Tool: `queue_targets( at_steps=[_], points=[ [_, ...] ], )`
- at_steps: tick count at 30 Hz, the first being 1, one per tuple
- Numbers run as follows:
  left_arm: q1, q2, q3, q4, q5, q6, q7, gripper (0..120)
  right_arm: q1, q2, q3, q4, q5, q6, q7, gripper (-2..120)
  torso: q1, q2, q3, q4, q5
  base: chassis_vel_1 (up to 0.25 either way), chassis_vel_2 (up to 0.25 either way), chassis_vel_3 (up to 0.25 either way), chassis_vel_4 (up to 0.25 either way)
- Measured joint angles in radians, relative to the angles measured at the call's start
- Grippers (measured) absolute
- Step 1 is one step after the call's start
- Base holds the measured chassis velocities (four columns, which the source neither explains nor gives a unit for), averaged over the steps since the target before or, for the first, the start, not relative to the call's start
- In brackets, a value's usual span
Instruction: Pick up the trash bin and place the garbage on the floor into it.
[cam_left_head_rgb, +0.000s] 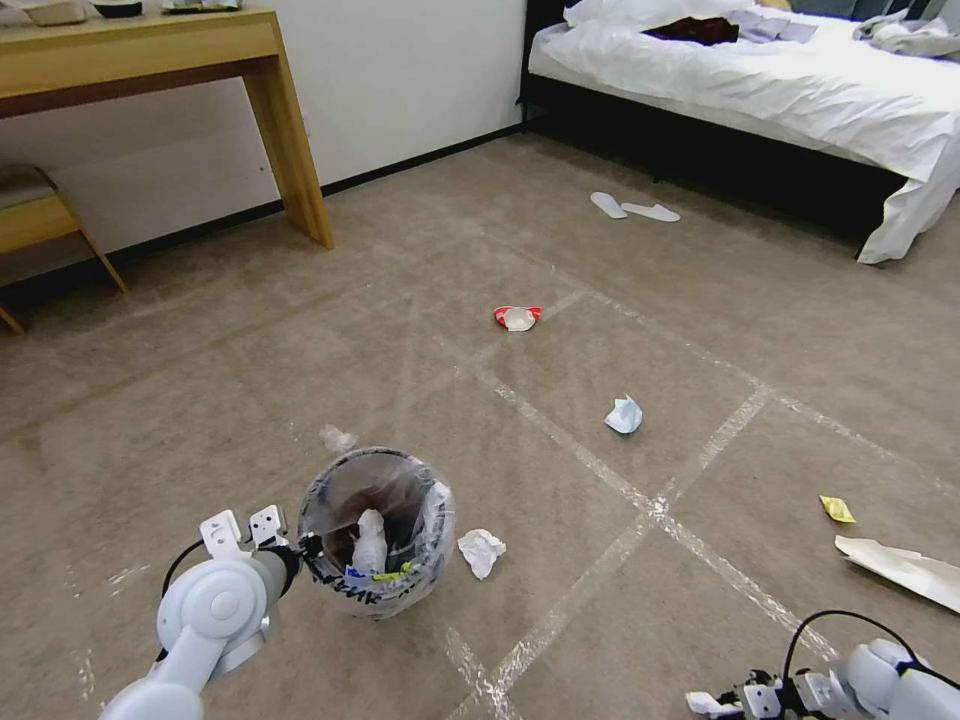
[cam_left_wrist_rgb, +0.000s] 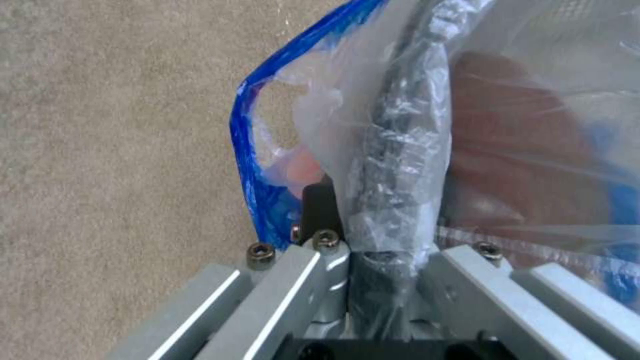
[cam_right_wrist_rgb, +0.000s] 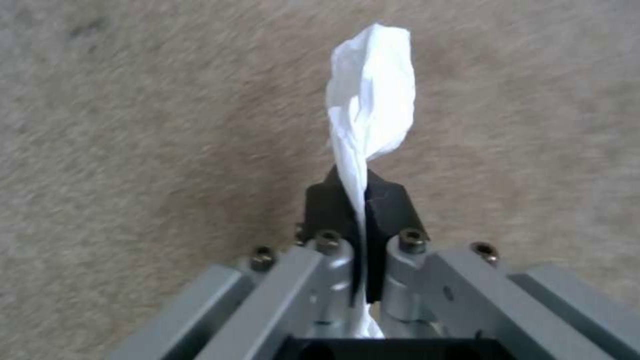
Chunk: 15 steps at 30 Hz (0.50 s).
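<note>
The bin (cam_left_head_rgb: 377, 530) is held at its left rim by the left tool (cam_left_head_rgb: 300, 548), low over the floor (cam_left_head_rgb: 300, 350) at near left. Its rim is dark and its inside reddish, and it is lined with a crinkled clear bag (cam_left_wrist_rgb: 507, 100) printed with black lettering on the near side. Inside it a white crumpled wad and a piece with blue and yellow print are seen. In the left wrist view the left tool (cam_left_wrist_rgb: 373, 235) is clenched on the bag-wrapped dark rim, with a blue edge of the bag folded beside it and carpet beyond.

The right tool (cam_left_head_rgb: 715, 703) is at the near right edge of the head view. In the right wrist view the right tool (cam_right_wrist_rgb: 363, 200) is clenched on a white tissue (cam_right_wrist_rgb: 370, 100), which stands up twisted from between the black pads (cam_right_wrist_rgb: 327, 205) above the carpet.

More garbage lies on the taped beige carpet. A crumpled tissue (cam_left_head_rgb: 481, 551) lies just right of the bin, and a small clear wad (cam_left_head_rgb: 337, 438) just beyond it. A bluish wad (cam_left_head_rgb: 624, 415) lies farther right, on a tape strip's far side. A crushed red-white bowl (cam_left_head_rgb: 517, 318) lies farther off, near the middle. At the right edge a yellow wrapper (cam_left_head_rgb: 837, 509) and a pale torn sheet (cam_left_head_rgb: 905, 570) lie near each other.

Two white slippers (cam_left_head_rgb: 633, 208) lie before the bed (cam_left_head_rgb: 800, 80) at far right. A wooden bench (cam_left_head_rgb: 150, 50) stands at far left.
</note>
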Motion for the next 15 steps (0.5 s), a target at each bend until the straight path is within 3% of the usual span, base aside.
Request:
queue_targets(
  at_steps=[4, 6, 8, 9, 10, 11, 14, 15],
  points=[
    [-0.001, 0.002, 0.001, -0.004, -0.002, 0.0, -0.001, 0, -0.025, -0.016, 0.036, 0.043, 0.072, 0.01, -0.013, 0, 0.0, 0.0, 0.0, -0.0003, 0.0001, 0.0, 0.0, 0.0, 0.0],
    [0.0, 0.007, 0.0, -0.012, -0.009, 0.0, -0.003, 0, -0.044, -0.035, 0.06, 0.102, 0.253, -0.011, -0.025, 0, 0.0, 0.0, 0.0, -0.0005, 0.0, 0.0, 0.0, 0.0, 0.0],
    [0.0, 0.007, 0.0, -0.012, -0.009, 0.0, -0.003, 0, -0.044, -0.035, 0.06, 0.102, 0.253, -0.011, -0.025, 0, 0.0, 0.0, 0.0, -0.0005, 0.0, 0.0, 0.0, 0.0, 0.0],
    [-0.001, 0.014, -0.002, -0.014, -0.017, 0.0, -0.01, 0, -0.045, -0.046, 0.07, 0.149, 0.482, -0.027, -0.03, 0, 0.0, 0.0, 0.0, -0.0001, -0.0001, 0.0, 0.0, 0.0, 0.0],
    [0.0, 0.018, -0.003, -0.016, -0.019, 0.0, -0.012, 0, -0.041, -0.053, 0.072, 0.18, 0.602, -0.033, -0.03, 0, 0.0, 0.0, 0.0, -0.0003, 0.0003, 0.0, 0.0, 0.0, 0.0],
    [0.0, 0.018, -0.003, -0.016, -0.019, 0.0, -0.012, 0, -0.041, -0.053, 0.072, 0.18, 0.602, -0.033, -0.03, 0, 0.0, 0.0, 0.0, -0.0003, 0.0003, 0.0, 0.0, 0.0, 0.0],
    [0.005, 0.028, -0.007, -0.02, -0.026, 0.0, -0.014, 0, -0.032, -0.095, 0.079, 0.323, 0.922, -0.064, 0.006, 0, 0.0, 0.0, 0.0, 0.0004, -0.0003, 0.0, 0.0, 0.0, 0.0],
    [0.005, 0.028, -0.007, -0.02, -0.026, 0.0, -0.014, 0, -0.032, -0.095, 0.079, 0.323, 0.922, -0.064, 0.006, 0, 0.0, 0.0, 0.0, 0.0004, -0.0003, 0.0, 0.0, 0.0, 0.0]
  ],
)
